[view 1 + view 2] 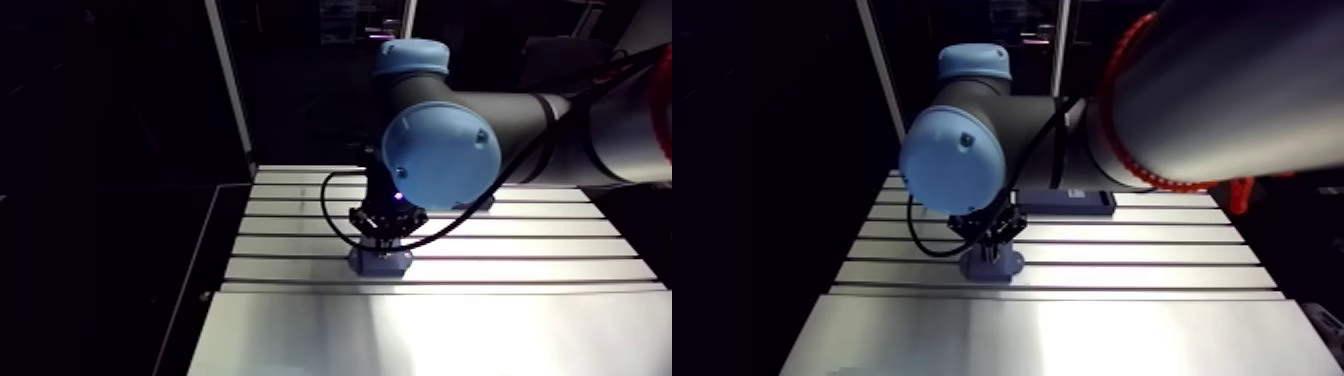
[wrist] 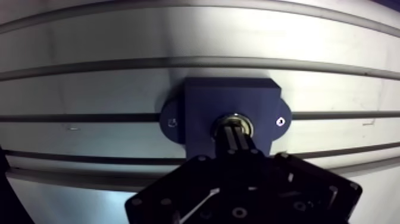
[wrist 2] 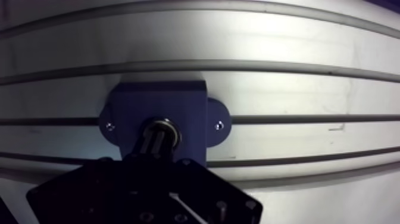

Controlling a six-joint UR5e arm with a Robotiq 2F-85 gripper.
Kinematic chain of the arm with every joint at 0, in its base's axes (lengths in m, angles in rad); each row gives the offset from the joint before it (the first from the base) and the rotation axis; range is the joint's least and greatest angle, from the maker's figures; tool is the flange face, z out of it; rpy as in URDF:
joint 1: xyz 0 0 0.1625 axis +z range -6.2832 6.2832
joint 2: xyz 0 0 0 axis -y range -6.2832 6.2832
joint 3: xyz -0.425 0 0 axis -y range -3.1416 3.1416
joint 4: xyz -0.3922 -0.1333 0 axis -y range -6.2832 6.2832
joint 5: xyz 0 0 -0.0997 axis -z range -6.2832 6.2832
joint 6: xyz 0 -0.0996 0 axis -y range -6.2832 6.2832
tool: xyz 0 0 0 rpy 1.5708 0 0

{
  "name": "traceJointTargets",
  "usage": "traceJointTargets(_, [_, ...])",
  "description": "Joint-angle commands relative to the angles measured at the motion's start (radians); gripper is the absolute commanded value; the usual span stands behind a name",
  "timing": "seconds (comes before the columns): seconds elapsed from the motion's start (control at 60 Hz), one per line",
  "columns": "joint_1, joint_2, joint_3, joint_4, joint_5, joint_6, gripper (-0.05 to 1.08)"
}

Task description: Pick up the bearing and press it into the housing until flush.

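Here, the slotted aluminium table point(image 2: 83, 83) is carrying the dark blue housing point(image 2: 205, 101), which is lying flat across one slot. A screw point(image 2: 172, 123) is showing in one rounded ear of the housing. At the centre bore, the metal rim of the bearing point(image 2: 250, 126) is showing around the fingertips. The gripper point(image 2: 237, 134) is standing straight over it, its two fingers drawn together and bearing down on the ring. A second screw point(image 2: 280, 121) is glinting in the opposite ear. How deep the bearing is sitting cannot be told.
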Motion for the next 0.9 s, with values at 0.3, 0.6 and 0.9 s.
traceJointTargets(0.3, [-0.001,0.005,0.000,0.000,0.000,-0.001,1.07])
traceJointTargets(0.6, [0.000,0.005,0.000,0.000,0.000,-0.001,1.07])
traceJointTargets(0.9, [0.000,0.010,-0.001,0.000,0.000,-0.003,1.07])
